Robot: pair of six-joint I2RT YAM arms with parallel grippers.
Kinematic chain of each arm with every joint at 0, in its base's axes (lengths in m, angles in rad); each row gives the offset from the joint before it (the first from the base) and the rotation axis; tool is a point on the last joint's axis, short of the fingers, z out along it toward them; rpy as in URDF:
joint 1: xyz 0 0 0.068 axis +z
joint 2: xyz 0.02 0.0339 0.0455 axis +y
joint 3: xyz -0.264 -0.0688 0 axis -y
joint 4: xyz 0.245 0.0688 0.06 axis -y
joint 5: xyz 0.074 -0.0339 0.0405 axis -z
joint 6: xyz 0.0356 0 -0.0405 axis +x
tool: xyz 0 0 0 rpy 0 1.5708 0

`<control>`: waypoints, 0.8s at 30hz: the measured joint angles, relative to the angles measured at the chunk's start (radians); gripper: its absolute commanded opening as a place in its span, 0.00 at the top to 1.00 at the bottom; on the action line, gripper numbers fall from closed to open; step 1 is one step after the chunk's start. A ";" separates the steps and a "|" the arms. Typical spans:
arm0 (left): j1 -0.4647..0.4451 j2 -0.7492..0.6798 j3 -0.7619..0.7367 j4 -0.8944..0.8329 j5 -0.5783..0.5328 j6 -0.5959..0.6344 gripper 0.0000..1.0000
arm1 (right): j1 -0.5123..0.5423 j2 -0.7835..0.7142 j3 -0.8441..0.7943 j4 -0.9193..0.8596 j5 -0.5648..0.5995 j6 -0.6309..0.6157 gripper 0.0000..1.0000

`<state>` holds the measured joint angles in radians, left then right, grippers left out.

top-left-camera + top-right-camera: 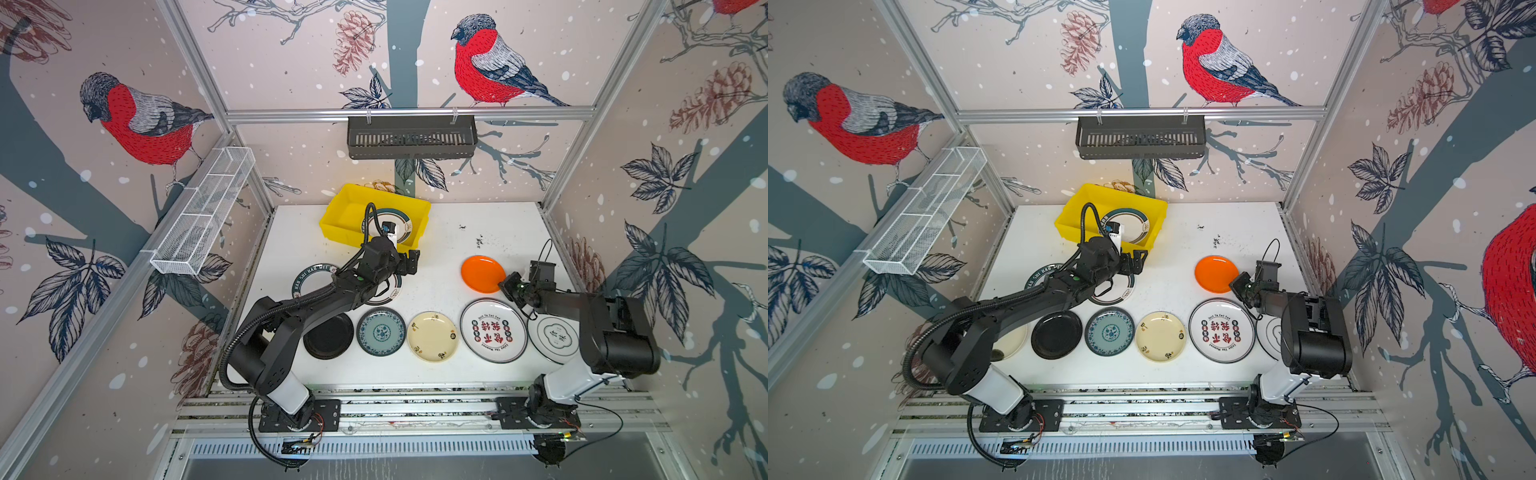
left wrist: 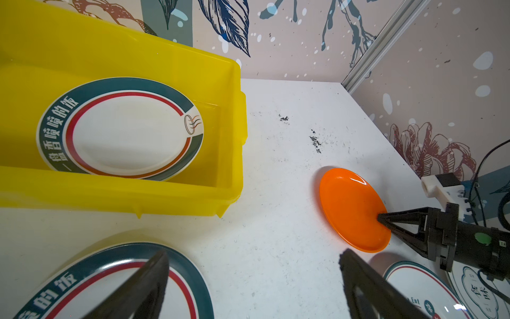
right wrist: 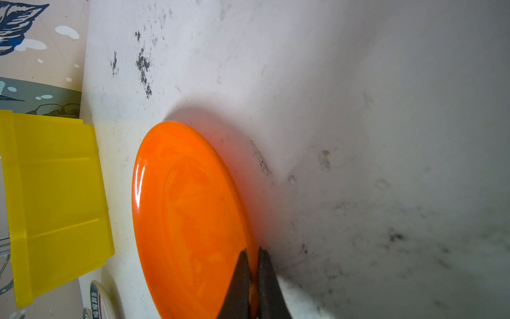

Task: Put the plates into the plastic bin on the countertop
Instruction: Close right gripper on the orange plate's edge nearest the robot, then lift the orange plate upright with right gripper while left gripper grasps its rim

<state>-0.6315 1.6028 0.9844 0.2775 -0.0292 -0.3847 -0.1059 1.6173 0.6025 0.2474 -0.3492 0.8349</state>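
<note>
One glossy orange plate (image 3: 187,215), rim pinched by right pincer (image 3: 252,250); left pincer (image 2: 254,252) spread.

The left arm (image 1: 316,299) covers most of the lettered-rim plate (image 1: 305,280) at nine o'clock on the countertop (image 1: 440,249); the right arm (image 1: 602,328) hides part of the white plate (image 1: 555,336) at four o'clock. The right wrist view's edge cuts off the orange plate (image 3: 187,221).
</note>
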 measured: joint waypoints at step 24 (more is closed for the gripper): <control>0.000 -0.022 -0.006 -0.005 0.120 -0.045 0.07 | 0.052 -0.345 -0.107 -0.015 -0.048 0.044 0.96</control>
<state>-0.6315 1.5806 0.9787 0.2729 0.0906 -0.4294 -0.0540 1.2720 0.4953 0.2321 -0.3973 0.8787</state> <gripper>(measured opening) 0.936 0.081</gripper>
